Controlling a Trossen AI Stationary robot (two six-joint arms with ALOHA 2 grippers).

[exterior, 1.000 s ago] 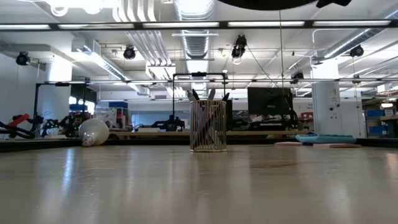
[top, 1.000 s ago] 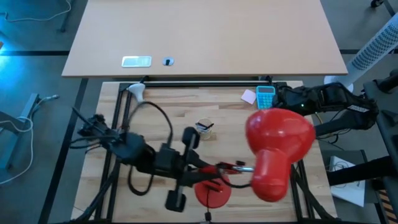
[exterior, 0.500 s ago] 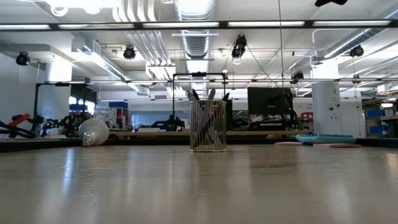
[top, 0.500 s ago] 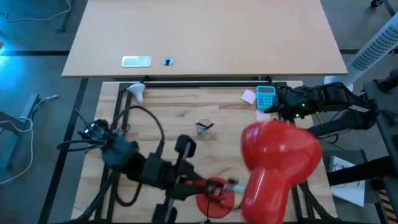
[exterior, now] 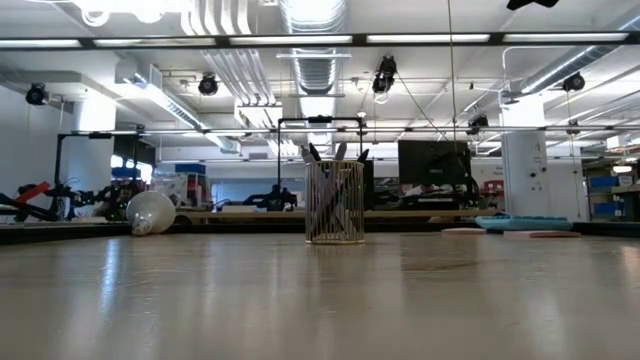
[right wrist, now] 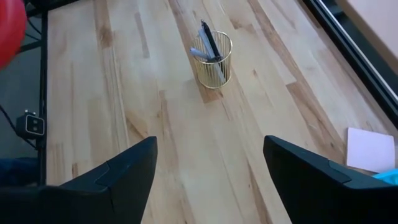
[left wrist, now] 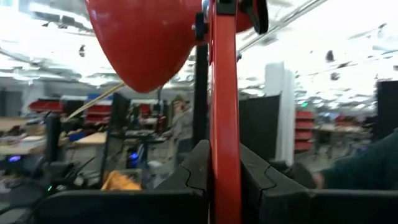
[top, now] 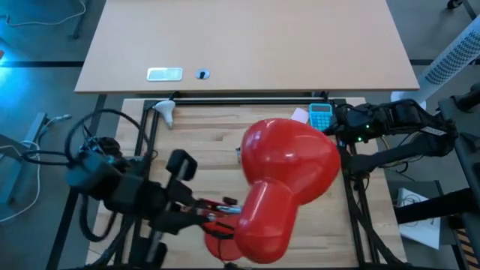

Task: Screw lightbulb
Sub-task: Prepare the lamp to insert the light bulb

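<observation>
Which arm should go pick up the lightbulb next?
Probably right. The left gripper is shut on the red lamp's stem, while the right gripper is open and empty; the lightbulb lies at the far-left corner.

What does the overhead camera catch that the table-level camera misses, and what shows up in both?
Only the high view shows the red lamp, the left gripper shut on its red stem near the table's front, the right gripper waiting open at the far right, the blue calculator and the pink note. Only the low view shows the ceiling lights and the room behind. Both show the lightbulb lying at the table's far left corner.
</observation>
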